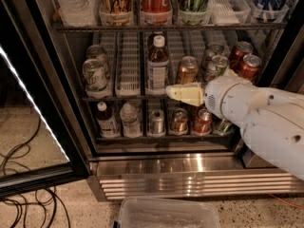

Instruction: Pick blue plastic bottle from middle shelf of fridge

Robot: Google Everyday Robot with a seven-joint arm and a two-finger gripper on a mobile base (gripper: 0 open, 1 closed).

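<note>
The blue plastic bottle (157,66) stands upright on the middle shelf (129,63) of the fridge (190,177): dark drink, white cap, pale label. It is at the front of its lane, between an empty white tray on its left and a gold can (187,70) on its right. My gripper (175,93), with cream fingers, sits just below and to the right of the bottle's base, at the shelf's front edge. It holds nothing. The white arm (256,115) reaches in from the right.
Green cans (95,75) stand at the shelf's left, green and red cans (248,65) at its right. The lower shelf holds small bottles (106,120) and cans. Tall cans fill the top rack. The glass door (28,108) is open on the left. A clear bin (166,213) lies on the floor.
</note>
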